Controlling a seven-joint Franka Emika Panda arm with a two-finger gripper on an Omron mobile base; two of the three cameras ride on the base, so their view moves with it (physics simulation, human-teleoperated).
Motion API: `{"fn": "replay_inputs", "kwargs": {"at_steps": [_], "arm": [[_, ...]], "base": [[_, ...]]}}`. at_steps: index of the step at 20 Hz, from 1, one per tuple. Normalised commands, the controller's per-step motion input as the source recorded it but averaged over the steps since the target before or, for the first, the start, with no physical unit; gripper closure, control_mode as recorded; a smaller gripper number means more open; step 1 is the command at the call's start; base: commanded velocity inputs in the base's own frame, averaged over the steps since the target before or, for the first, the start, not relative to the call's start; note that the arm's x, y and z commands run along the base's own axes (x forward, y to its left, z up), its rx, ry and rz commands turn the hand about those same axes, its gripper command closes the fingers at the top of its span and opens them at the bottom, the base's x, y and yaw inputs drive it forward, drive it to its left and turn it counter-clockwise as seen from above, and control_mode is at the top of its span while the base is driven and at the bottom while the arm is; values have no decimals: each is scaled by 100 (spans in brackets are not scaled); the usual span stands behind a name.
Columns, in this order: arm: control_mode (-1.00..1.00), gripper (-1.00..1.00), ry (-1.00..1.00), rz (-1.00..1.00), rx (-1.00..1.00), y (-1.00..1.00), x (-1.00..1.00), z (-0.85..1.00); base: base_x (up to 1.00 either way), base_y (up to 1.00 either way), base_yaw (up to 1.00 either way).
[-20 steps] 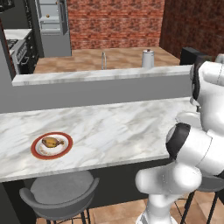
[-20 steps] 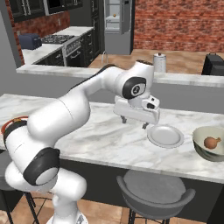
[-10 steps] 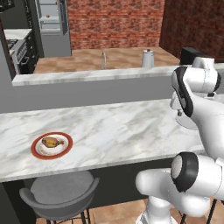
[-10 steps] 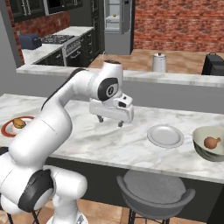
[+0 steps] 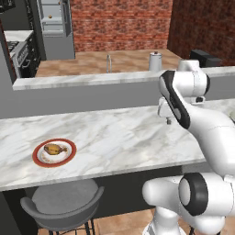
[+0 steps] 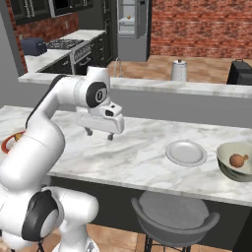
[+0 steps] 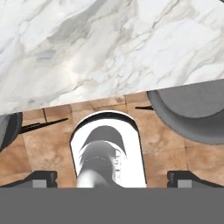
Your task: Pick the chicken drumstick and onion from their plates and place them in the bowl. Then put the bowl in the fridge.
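Observation:
A golden-brown chicken drumstick (image 5: 53,149) lies on a red-rimmed white plate (image 5: 40,159) at the left of the marble counter. That plate's red rim (image 6: 7,143) peeks out behind my arm in the right base view. At the counter's right end stands the pale bowl (image 6: 228,171) with the brown onion (image 6: 238,160) inside it. A plain pale plate (image 6: 186,153) beside the bowl is bare. My gripper (image 6: 99,134) hangs open over the middle of the counter, holding nothing, fingertips (image 7: 43,176) wide apart. The gripper (image 5: 167,120) sits far right of the drumstick. The fridge (image 6: 130,27) stands at the back.
A raised grey ledge (image 5: 92,80) runs behind the counter, with a kettle (image 6: 178,70) and a black appliance (image 6: 239,73) beyond it. Grey stools (image 5: 59,206) (image 6: 172,216) stand at the counter's near edge. The fridge (image 5: 54,27) is beyond the aisle.
My arm has swung left along the counter, from above the plain plate to its middle. The gripper stayed open and empty.

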Motion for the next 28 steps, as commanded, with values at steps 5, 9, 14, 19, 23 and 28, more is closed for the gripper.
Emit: {"fn": "replay_inputs", "kwargs": {"at_steps": [5,9,14,19,23,28], "arm": [[-100,-100,12,10,0,61,0,12],[-100,-100,1,21,0,56,-2,2],[-100,-100,0,23,2,53,-1,0],[-100,-100,0,23,3,57,1,-4],[-100,-100,0,20,10,53,7,-3],[-100,-100,0,22,16,52,3,0]], "base": [[0,0,0],[0,0,0],[0,0,0],[0,0,0],[0,0,0],[0,0,0]]}}
